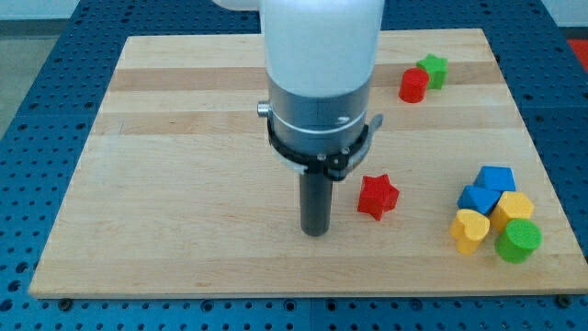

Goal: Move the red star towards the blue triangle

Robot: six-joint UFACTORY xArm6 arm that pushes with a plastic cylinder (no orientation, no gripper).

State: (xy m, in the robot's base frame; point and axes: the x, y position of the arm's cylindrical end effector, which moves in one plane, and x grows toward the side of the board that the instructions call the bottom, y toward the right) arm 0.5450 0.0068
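Note:
The red star (378, 197) lies on the wooden board, right of centre. My tip (316, 233) rests on the board just to the star's left and slightly toward the view's bottom, a small gap apart from it. The blue triangle (475, 199) sits at the view's right, in a cluster, to the right of the star. The arm's white body hides the board behind it at the top centre.
A blue block (497, 178), a yellow heart (469, 230), a yellow block (513, 209) and a green cylinder (519, 241) crowd around the blue triangle. A red cylinder (413, 85) and a green star (433, 70) sit at the top right. The board's right edge (542, 184) is near the cluster.

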